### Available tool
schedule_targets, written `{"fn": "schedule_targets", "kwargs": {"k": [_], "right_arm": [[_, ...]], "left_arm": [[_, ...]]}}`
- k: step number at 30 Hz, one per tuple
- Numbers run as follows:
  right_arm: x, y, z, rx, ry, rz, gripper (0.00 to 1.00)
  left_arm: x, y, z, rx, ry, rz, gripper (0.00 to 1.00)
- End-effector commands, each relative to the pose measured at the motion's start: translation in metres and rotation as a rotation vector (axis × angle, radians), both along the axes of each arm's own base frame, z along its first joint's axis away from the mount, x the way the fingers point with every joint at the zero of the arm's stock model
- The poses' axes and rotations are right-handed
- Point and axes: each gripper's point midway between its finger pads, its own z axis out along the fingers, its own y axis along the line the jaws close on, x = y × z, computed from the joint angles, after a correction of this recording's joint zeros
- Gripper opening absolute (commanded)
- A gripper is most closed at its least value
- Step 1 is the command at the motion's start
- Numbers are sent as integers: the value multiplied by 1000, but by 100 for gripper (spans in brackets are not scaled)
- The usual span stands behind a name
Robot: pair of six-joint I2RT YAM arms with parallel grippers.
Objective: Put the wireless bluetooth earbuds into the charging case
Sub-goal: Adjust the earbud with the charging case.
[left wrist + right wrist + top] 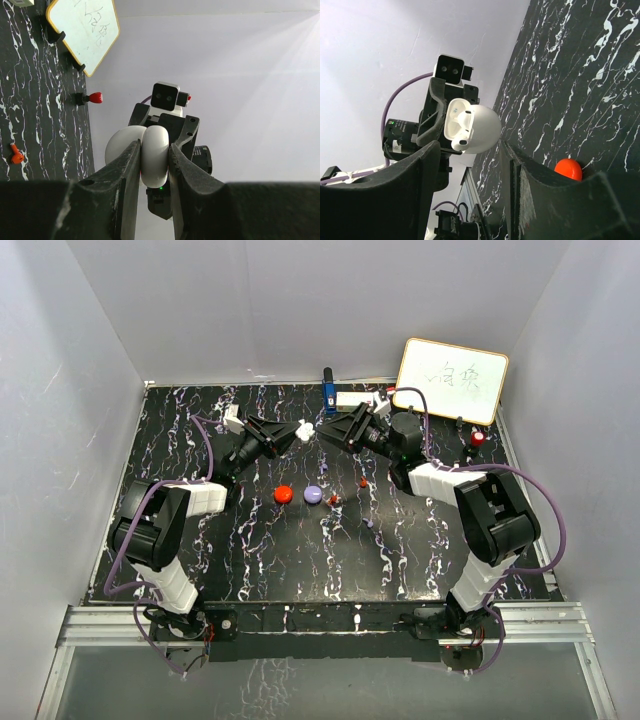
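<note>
My left hand (152, 150) is clamped on the glossy white clamshell charging case (482, 132), lid open, above the black marbled surface (300, 560). My right hand (470, 150) faces it, jaws apart, empty. Below that hand lies a tiny red earbud (363, 482); fetching it looks next, with a fine pinch.

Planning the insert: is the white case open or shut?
Open: the case, held in the left gripper, shows its hollow inside in the right wrist view.

I note pucks (283, 494) on the table (260, 550), earbuds (363, 482) at their 3 o'clock, charging case (303, 430) at their 12.
</note>
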Motion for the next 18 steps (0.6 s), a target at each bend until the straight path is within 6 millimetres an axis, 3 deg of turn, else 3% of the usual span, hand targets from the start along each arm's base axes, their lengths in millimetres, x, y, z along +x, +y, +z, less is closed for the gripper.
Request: {"fn": "schedule_targets", "kwargs": {"k": [1, 8, 10, 18], "right_arm": [[9, 0, 23, -3, -83, -20, 49], [13, 0, 26, -9, -86, -25, 49], [18, 2, 13, -20, -59, -27, 49], [23, 3, 4, -32, -37, -29, 49]], "left_arm": [[-8, 0, 34, -29, -92, -7, 0], [-10, 0, 35, -28, -91, -14, 0], [-11, 1, 35, -28, -92, -14, 0], [-13, 0, 35, -26, -89, -17, 0]]}}
